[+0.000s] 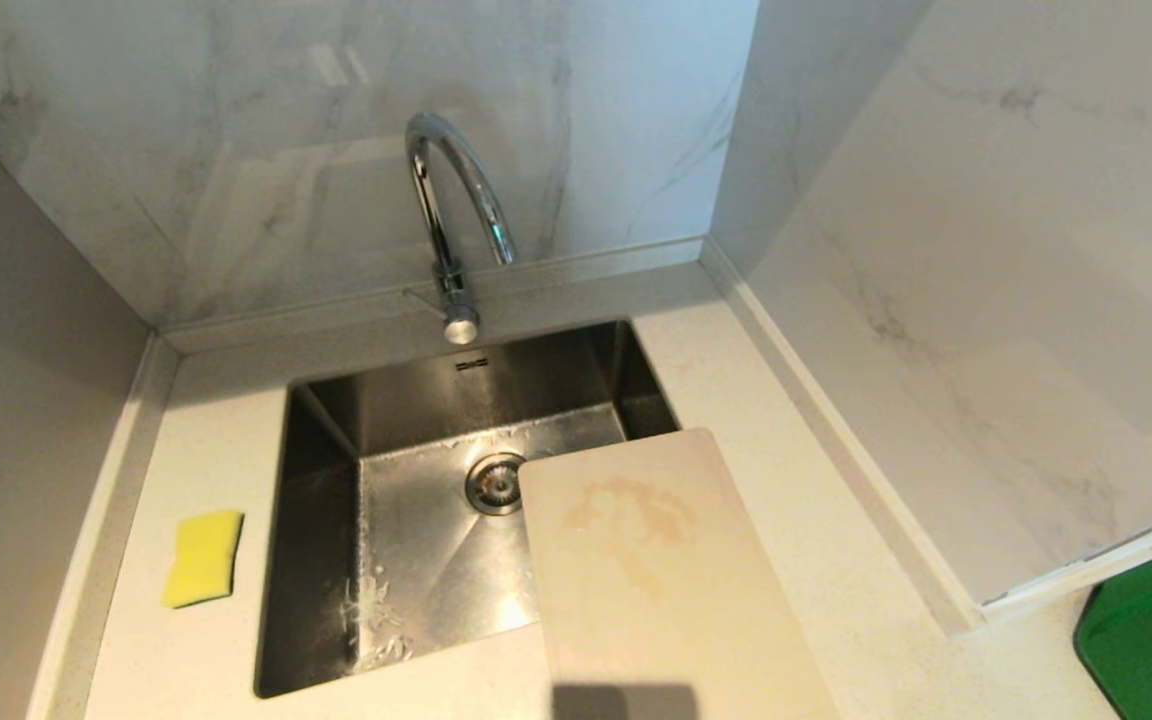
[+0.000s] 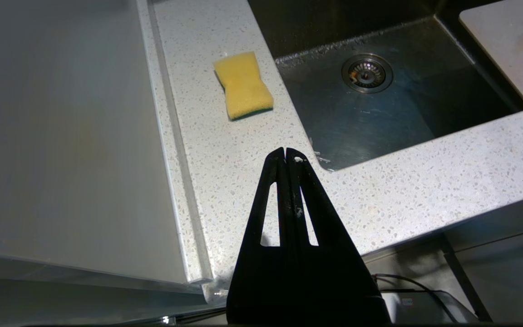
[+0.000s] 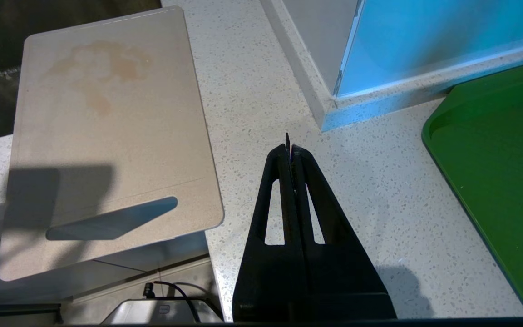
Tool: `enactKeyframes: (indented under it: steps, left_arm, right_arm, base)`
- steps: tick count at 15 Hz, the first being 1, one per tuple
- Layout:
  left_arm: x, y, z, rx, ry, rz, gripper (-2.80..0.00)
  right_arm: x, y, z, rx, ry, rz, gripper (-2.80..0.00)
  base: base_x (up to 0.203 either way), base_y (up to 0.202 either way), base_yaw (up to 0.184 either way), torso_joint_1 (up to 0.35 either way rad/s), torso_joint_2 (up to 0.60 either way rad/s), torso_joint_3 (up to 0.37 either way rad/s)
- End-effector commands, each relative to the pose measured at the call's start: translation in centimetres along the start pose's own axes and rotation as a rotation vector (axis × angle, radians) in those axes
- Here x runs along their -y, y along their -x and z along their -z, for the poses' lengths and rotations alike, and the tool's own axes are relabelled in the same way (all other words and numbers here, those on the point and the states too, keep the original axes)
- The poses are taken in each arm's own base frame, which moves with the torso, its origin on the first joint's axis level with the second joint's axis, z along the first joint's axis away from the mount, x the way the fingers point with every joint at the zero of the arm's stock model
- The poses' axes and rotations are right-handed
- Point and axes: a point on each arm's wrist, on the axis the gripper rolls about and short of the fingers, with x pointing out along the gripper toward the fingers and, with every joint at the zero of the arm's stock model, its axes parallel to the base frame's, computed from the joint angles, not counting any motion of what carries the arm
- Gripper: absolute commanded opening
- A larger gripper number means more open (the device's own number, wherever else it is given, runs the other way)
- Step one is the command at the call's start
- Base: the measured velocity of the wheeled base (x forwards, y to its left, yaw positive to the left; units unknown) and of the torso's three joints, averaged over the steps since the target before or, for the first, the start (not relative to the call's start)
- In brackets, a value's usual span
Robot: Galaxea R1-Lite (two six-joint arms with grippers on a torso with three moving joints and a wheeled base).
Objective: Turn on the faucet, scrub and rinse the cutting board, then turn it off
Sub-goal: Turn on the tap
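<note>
The chrome gooseneck faucet (image 1: 451, 215) stands behind the steel sink (image 1: 416, 560), with no water running. The beige cutting board (image 1: 651, 580) lies flat at the sink's right front corner, partly over the basin and jutting past the counter's front edge; a brownish stain marks its top (image 3: 102, 72). Its slot handle shows at the near end. Neither arm shows in the head view. My left gripper (image 2: 286, 151) hangs shut and empty above the counter's front, short of the yellow sponge (image 2: 243, 84). My right gripper (image 3: 290, 148) is shut and empty over the counter, to the right of the board.
The yellow sponge (image 1: 202, 556) lies on the speckled counter (image 1: 806, 520) left of the sink. A green tray (image 3: 497, 172) sits at the far right beyond a wall corner. Marble walls close in the back and right, a grey panel (image 2: 61, 136) the left.
</note>
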Motion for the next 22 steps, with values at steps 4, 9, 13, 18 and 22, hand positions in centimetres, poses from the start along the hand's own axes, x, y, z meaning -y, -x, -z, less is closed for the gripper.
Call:
enactKeyframes:
  steps: [4,9,13,18,22]
  left_arm:
    - [0.0,0.0,0.0,0.002,-0.002,0.001,-2.80]
    - [0.0,0.0,0.0,0.005,0.011,0.002,-2.80]
    - [0.0,0.1,-0.1,0.002,-0.014,0.003,-2.80]
    - [0.0,0.2,-0.6,0.024,-0.022,0.003,-2.80]
    - [-0.2,-0.2,-5.2,0.010,-0.022,0.080,-2.80]
  right_arm:
    - [0.0,0.0,0.0,0.001,0.000,0.000,-2.80]
    - [0.0,0.0,0.0,0.000,0.000,0.000,-2.80]
    - [0.0,0.0,0.0,0.000,0.000,-0.002,-2.80]
    - [0.0,0.0,0.0,0.000,0.000,0.000,-2.80]
    - [0.0,0.0,0.0,0.000,0.000,0.000,-2.80]
  base:
    - [0.000,0.000,0.000,0.000,0.00,0.000]
    - [0.000,0.000,0.000,0.000,0.00,0.000]
    - [0.000,0.000,0.000,0.000,0.00,0.000]
    - [0.000,0.000,0.000,0.000,0.00,0.000]
    - [0.000,0.000,0.000,0.000,0.00,0.000]
